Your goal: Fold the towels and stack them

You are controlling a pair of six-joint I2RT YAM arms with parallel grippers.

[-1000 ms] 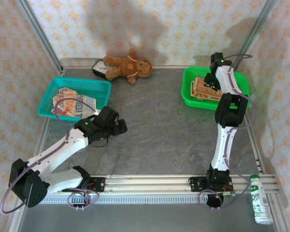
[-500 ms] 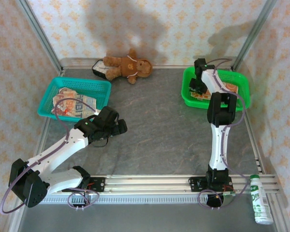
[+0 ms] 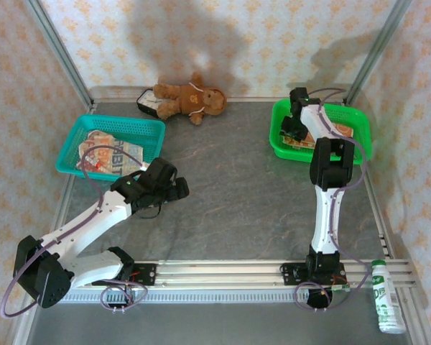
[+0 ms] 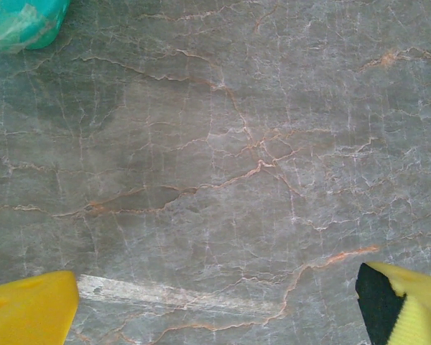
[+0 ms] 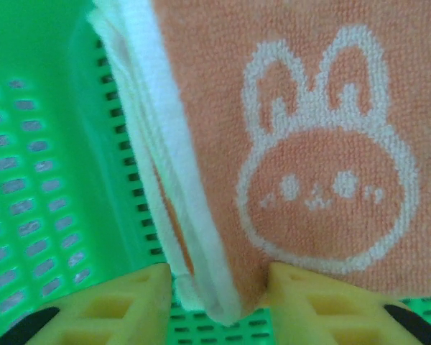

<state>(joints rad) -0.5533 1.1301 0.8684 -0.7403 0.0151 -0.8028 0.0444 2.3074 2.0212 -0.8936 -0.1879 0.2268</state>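
A folded orange towel [image 5: 309,129] with a white bunny face and white edges lies in the green basket [image 5: 36,180]. My right gripper [image 5: 219,302] stands astride its near corner, jaws partly open, the layers loose between the yellow fingers [image 5: 136,295]. From above, that gripper [image 3: 296,133] reaches down into the green basket [image 3: 360,144] at the back right, over the orange towel [image 3: 299,142]. A cream towel with coloured lettering [image 3: 111,156] lies in the teal basket [image 3: 140,126]. My left gripper [image 3: 181,189] hangs wide open over bare table, nothing between its fingers [image 4: 29,313].
A brown teddy bear [image 3: 190,99] lies at the back wall beside a dark flat object [image 3: 147,103]. A white bottle [image 3: 386,296] lies at the front right past the rail. The teal basket's corner [image 4: 18,25] sits at the upper left of the left wrist view.
The right arm swung left and lowered its gripper into the green basket's left side with the orange towel; its jaws have widened slightly. The left arm has not moved.
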